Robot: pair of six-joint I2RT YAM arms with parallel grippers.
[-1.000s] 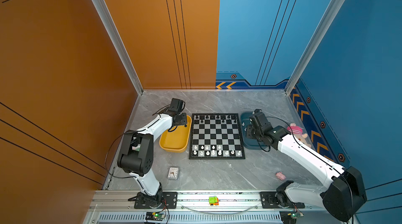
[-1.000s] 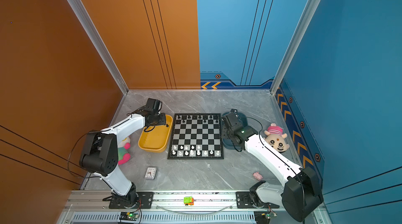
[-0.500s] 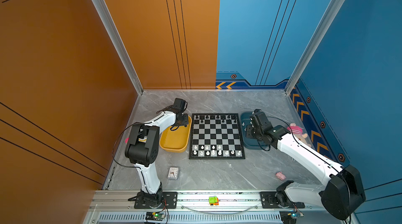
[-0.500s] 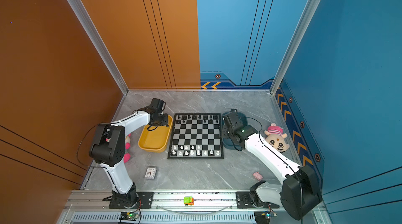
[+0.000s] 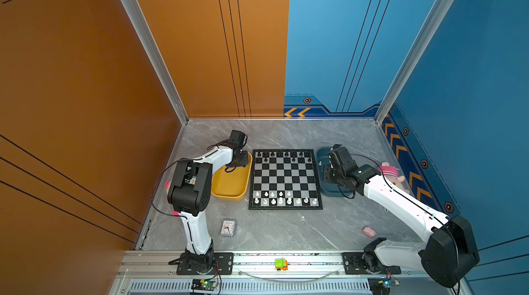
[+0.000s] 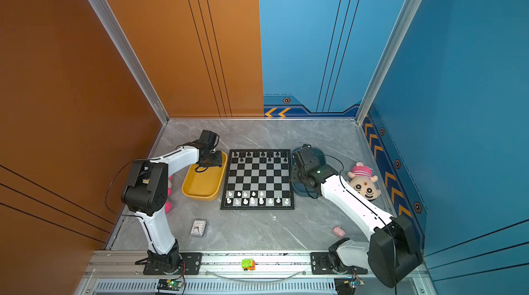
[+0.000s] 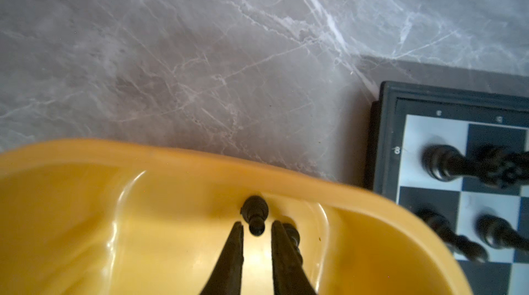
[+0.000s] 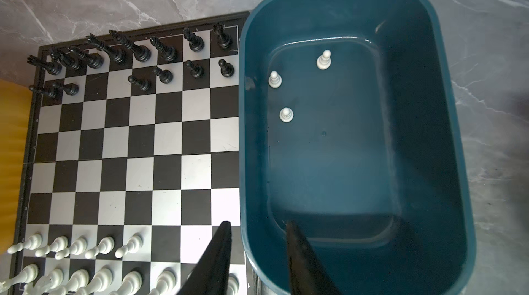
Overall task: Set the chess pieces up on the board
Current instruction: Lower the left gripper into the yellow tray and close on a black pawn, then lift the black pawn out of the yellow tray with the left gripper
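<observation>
The board (image 5: pixel 285 179) sits mid-frame in both top views, black pieces (image 5: pixel 279 154) along its top edge, white pieces (image 5: pixel 280 200) along the bottom. Left gripper (image 7: pixel 256 226), jaws narrow, flanks a black pawn (image 7: pixel 254 206) in the yellow tray (image 7: pixel 143 156), not quite touching. Right gripper (image 8: pixel 257 223), jaws apart and empty, straddles the rim of the teal tray (image 8: pixel 415 107).

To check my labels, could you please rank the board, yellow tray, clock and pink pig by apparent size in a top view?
1. board
2. yellow tray
3. clock
4. pink pig, only slightly smaller than the clock
</observation>
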